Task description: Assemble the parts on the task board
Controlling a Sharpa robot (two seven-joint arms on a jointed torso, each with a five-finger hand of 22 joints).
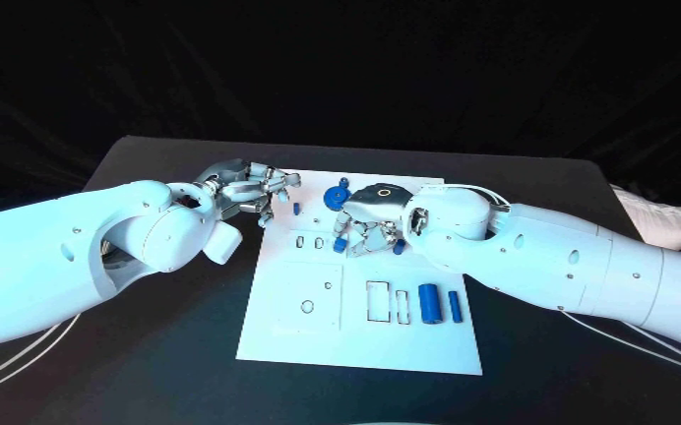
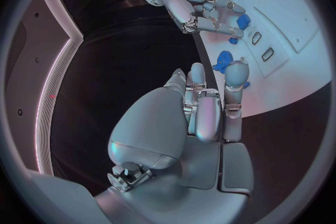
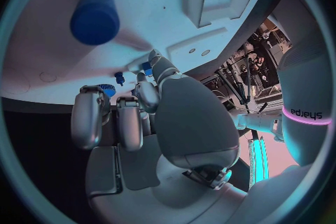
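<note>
Task board (image 1: 305, 322): white, plain, set on a black table (image 1: 156, 366). Near the board's edge closest to the robot, a dark blue cylinder (image 1: 429, 304) and a slimmer blue bar (image 1: 456, 307), both unpatterned. At the board's far edge, a blue round part (image 1: 337, 196). Left hand (image 1: 253, 189) and right hand (image 1: 372, 216): silver metal with darker grey segments. Both arms: plain white shells. Backdrop beyond the board: black.
</note>
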